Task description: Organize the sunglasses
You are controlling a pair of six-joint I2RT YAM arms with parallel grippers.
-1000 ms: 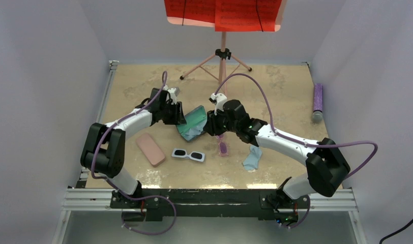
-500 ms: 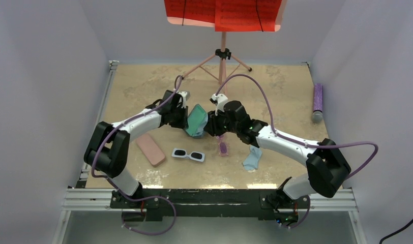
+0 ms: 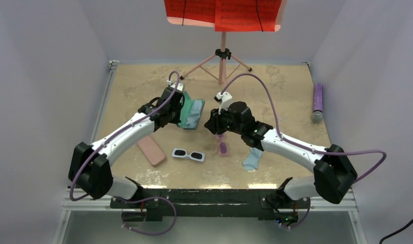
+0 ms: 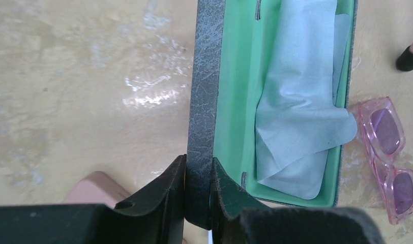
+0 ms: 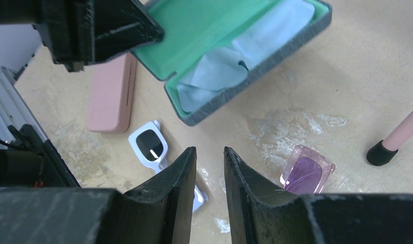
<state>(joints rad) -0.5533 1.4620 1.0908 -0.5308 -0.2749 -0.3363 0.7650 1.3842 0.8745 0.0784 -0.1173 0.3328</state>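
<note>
Cloth [image 4: 296,101], light blue, lies in the open grey case [image 4: 204,76], whose lid edge the left gripper [image 4: 198,165] clamps. Right gripper [image 5: 210,151], slightly parted, holds nothing near the pink sunglasses [image 4: 390,157]. White sunglasses [image 3: 188,154] lie toward the desk's [image 3: 275,91] front edge.

White sunglasses [image 3: 188,154] — pink sunglasses [image 4: 391,160] — lying apart

Setting: a robot lab test cell. Evidence: plain pale walls [image 3: 47,76] close in left, right and beyond my left end effector [image 3: 183,109] and right end effector [image 3: 210,125]. Behind both, an aluminium rail frame [image 3: 87,200] carries my arm bases [image 3: 124,187]. Purple cables [image 3: 245,75] loop off each arm. Worn tan surface [image 3: 286,96] below them; tripod stand [image 3: 223,53] with red sheet [image 3: 225,12] beyond.
</note>
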